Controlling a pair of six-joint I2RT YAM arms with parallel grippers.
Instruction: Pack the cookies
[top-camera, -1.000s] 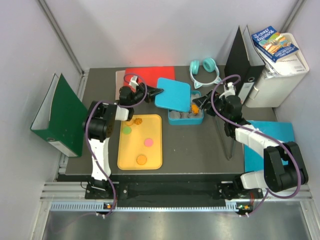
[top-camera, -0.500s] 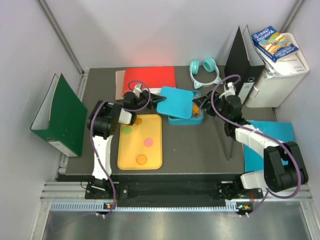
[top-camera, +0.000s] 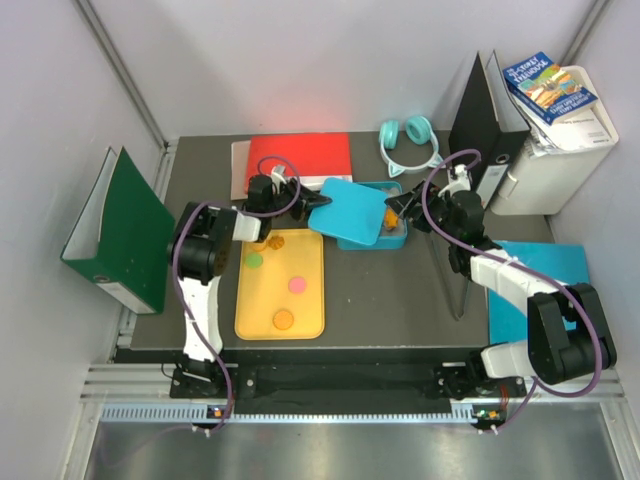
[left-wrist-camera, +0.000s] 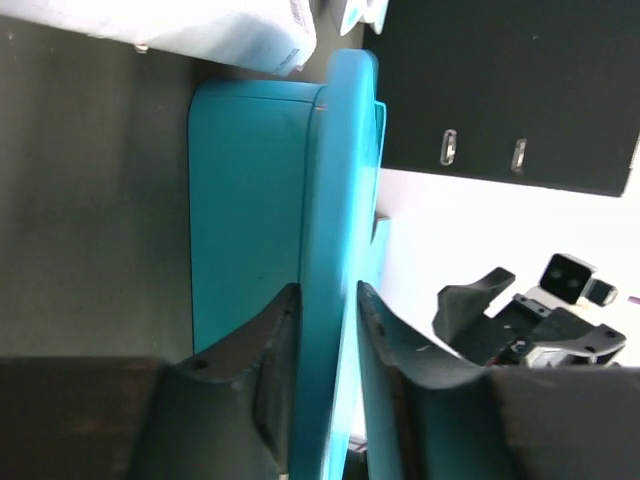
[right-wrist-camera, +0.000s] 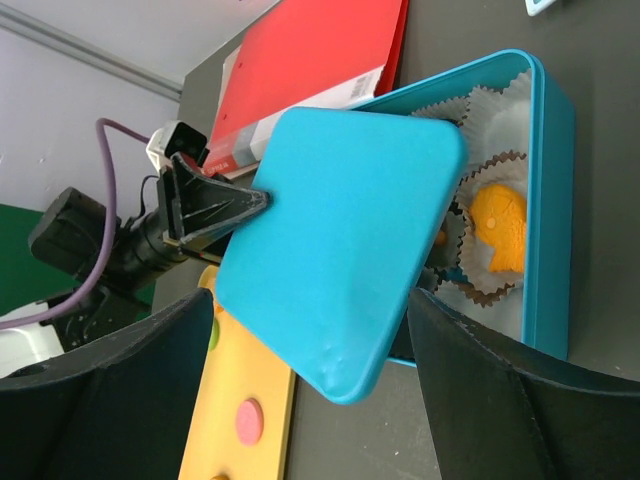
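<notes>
Several cookies lie on the yellow tray (top-camera: 310, 300): a green one (top-camera: 255, 259), a pink one (top-camera: 297, 284) and an orange one (top-camera: 284, 319). An orange cookie (right-wrist-camera: 497, 228) sits in a paper cup inside the teal box (top-camera: 397, 240). The teal lid (top-camera: 350, 213) lies tilted over the box and covers most of it. My left gripper (top-camera: 318, 201) is shut on the lid's left edge; the left wrist view shows that edge (left-wrist-camera: 335, 200) between the fingers. My right gripper (top-camera: 400, 207) hangs open at the box's right side, holding nothing.
A red folder (top-camera: 300, 155) lies behind the tray and teal headphones (top-camera: 410, 140) behind the box. A green binder (top-camera: 120, 225) stands at the left, a black binder (top-camera: 480, 120) and a white box (top-camera: 560, 150) at the right. A blue folder (top-camera: 540, 270) lies under the right arm.
The left gripper has carried the lid down over the box. Its jaws look a little looser. The right arm has not moved.
</notes>
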